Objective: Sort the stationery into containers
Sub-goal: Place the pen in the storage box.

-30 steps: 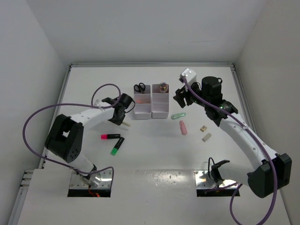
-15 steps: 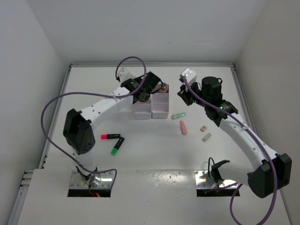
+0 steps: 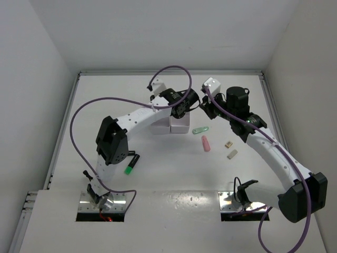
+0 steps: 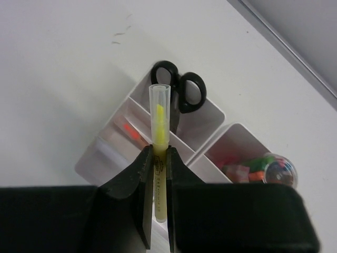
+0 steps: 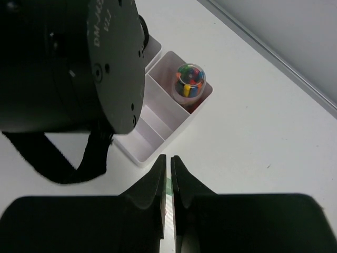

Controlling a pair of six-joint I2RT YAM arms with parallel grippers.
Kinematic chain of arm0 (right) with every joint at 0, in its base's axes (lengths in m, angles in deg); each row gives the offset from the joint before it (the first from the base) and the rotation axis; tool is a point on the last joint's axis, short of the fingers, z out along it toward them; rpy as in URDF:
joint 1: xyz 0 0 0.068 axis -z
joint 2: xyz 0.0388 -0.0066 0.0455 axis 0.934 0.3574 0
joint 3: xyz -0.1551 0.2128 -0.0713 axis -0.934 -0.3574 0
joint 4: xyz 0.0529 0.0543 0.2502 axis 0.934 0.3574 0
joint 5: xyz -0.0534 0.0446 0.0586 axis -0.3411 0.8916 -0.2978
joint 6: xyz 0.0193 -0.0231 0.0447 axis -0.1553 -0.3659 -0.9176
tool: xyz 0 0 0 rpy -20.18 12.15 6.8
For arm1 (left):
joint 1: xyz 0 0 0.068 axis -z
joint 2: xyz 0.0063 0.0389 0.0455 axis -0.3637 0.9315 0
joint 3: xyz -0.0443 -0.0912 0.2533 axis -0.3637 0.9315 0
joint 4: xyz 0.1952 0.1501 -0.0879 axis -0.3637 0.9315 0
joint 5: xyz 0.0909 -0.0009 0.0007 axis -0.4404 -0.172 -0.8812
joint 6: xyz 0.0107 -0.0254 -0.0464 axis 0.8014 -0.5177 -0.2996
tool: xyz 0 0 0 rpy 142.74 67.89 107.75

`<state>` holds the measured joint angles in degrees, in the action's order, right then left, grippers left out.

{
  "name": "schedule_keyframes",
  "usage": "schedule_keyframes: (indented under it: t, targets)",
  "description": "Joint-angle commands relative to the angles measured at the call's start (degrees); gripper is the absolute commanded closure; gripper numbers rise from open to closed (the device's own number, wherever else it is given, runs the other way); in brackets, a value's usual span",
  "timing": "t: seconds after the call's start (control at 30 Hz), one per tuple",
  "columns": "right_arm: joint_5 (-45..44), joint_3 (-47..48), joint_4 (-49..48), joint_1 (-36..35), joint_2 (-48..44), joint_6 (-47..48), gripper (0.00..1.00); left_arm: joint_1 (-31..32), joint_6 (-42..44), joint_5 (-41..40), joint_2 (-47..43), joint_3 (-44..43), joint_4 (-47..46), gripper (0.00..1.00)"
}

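Note:
My left gripper [image 4: 159, 150] is shut on a thin yellow stick [image 4: 160, 126] with a clear cap and holds it above the two white containers [image 4: 102, 153]. In the top view it [image 3: 189, 100] hangs over the left box. Black-handled scissors [image 4: 179, 92] stand in a far compartment. My right gripper [image 5: 168, 158] is shut and empty, above the table beside the box [image 5: 158, 134]; a sliver of green shows below its jaws. The green clip [image 3: 200, 130], pink eraser [image 3: 206, 143] and two beige blocks [image 3: 228, 143] lie on the table. A green highlighter [image 3: 130, 165] lies near the left.
A small clear jar of coloured bits [image 5: 189, 79] sits in the right box's far compartment. The left arm's black wrist [image 5: 79, 58] is very close to my right gripper. The left arm's elbow [image 3: 111, 142] hides the pink highlighter. White walls surround the table.
The left arm has swung from the left of the table up and right, carrying the yellow stick over the containers, close to the right gripper. The right arm has barely moved.

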<state>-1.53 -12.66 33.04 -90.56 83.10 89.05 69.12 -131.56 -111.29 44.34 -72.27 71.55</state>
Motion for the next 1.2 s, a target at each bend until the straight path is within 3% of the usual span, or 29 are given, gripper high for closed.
schedule_keyframes:
  t: [0.0, 0.4, 1.17]
  targets:
    - [-0.33, 0.13, -1.90, 0.14, -0.91, -0.47, 0.93, -2.25, -1.13, -2.42, -2.64, 1.33, 1.37, 1.00]
    - [-0.33, 0.13, -1.90, 0.67, -0.91, -0.47, 0.90, -5.77, -3.42, -0.22, -1.50, 4.06, -1.09, 1.00]
    - [-0.33, 0.13, -1.90, 1.19, -1.43, -0.47, 0.90, -4.72, -12.20, -1.28, 2.89, 5.20, -0.04, 1.00]
